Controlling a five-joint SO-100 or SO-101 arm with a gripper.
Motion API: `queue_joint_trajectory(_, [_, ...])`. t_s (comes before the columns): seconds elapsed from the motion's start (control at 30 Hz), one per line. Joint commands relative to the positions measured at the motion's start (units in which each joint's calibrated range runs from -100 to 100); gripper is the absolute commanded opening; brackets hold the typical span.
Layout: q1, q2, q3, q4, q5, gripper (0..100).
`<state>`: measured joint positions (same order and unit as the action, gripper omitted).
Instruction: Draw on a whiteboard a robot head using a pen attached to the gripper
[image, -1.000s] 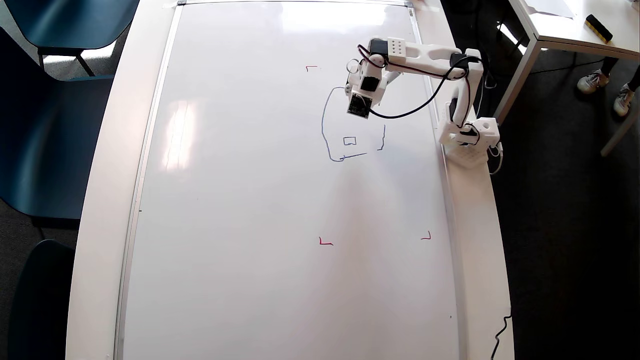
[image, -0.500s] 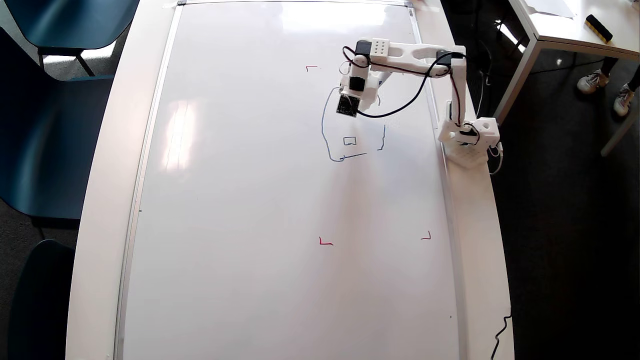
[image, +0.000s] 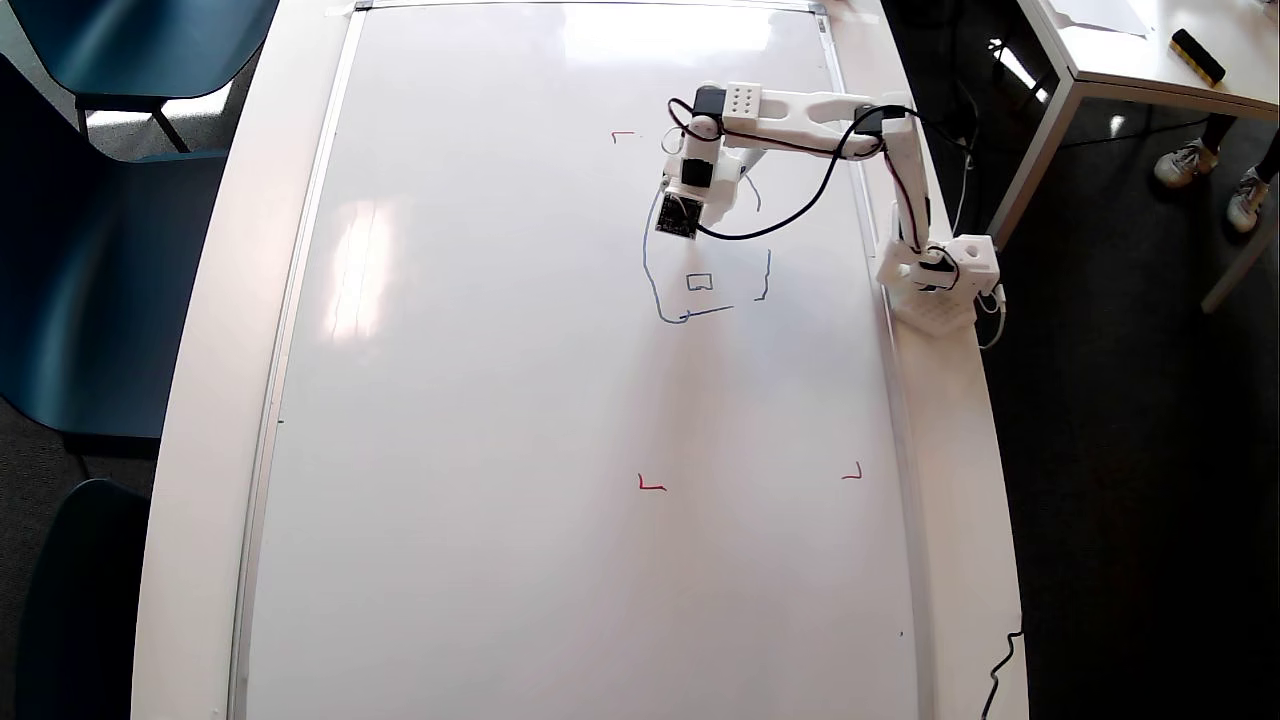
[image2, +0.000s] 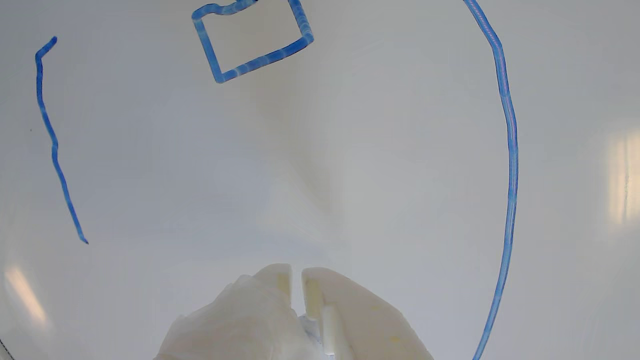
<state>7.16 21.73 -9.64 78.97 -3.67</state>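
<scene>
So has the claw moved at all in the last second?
Yes. In the overhead view the claw has slid left, toward the red corner mark and away from the arm's base, which stayed put.

Bright daylight glares off the large glossy white whiteboard (image: 560, 400) under me, strongest at its top edge overhead. My wrist view bends lines at its edges; my pale plastic fingers (image2: 272, 280) blur, casting soft shadow.
</scene>
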Motion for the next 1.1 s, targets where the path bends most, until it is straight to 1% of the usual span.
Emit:
queue_joint_trajectory(0.0, [-0.72, 0.45, -3.21, 0.35, 0.13, 1])
queue_joint_trajectory(0.13, [-1.23, 0.62, -2.93, 0.35, -0.13, 1])
queue_joint_trajectory(0.4, [-1.82, 0.62, 2.78, -3.12, -0.08, 1])
queue_joint_trajectory(0.83, [-1.46, -0.64, 5.69, -3.3, 0.03, 1])
queue_joint_trajectory(1.07, [-1.31, -5.25, 11.05, -4.77, 0.19, 1])
